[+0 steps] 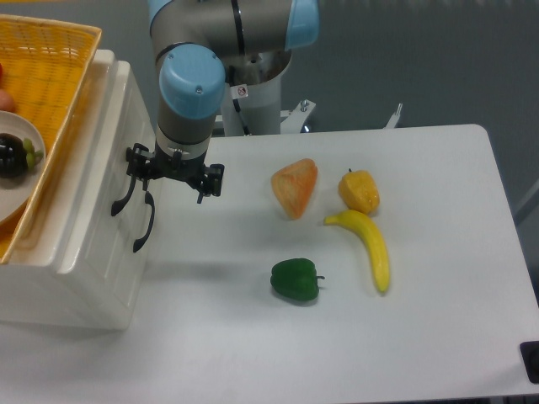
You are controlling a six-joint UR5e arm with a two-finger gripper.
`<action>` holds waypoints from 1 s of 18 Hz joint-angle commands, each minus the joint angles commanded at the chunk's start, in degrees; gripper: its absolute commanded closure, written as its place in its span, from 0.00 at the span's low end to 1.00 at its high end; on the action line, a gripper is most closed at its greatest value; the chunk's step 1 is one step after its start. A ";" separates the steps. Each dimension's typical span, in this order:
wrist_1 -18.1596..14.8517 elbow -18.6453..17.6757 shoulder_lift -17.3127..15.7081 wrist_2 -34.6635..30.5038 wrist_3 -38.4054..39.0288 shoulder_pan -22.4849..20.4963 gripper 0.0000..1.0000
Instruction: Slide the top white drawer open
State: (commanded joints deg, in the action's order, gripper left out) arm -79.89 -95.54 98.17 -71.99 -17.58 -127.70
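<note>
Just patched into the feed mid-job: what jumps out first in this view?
The grey-and-blue arm dominates, reaching down at upper left with its black gripper right at the curved black handle of the top white drawer; the drawer looks shut. A yellow wicker basket sits on the cabinet at far left. Bright produce lies mid-table: a banana, a green pepper and an orange piece.

The UR5e arm (189, 93) reaches down from above, its wrist vertical. The gripper (173, 175) points downward, black fingers (208, 181) spread apart, holding nothing.
</note>
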 joint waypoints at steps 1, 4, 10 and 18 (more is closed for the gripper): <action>0.00 0.00 0.09 0.53 0.27 -0.09 0.00; -0.79 0.09 0.17 0.71 0.53 -0.35 0.00; -1.32 0.00 0.09 0.98 0.62 -0.27 0.00; -1.67 -0.17 0.09 2.64 0.97 0.35 0.00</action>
State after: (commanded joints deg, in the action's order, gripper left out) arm -81.56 -95.71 98.26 -69.35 -16.61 -127.35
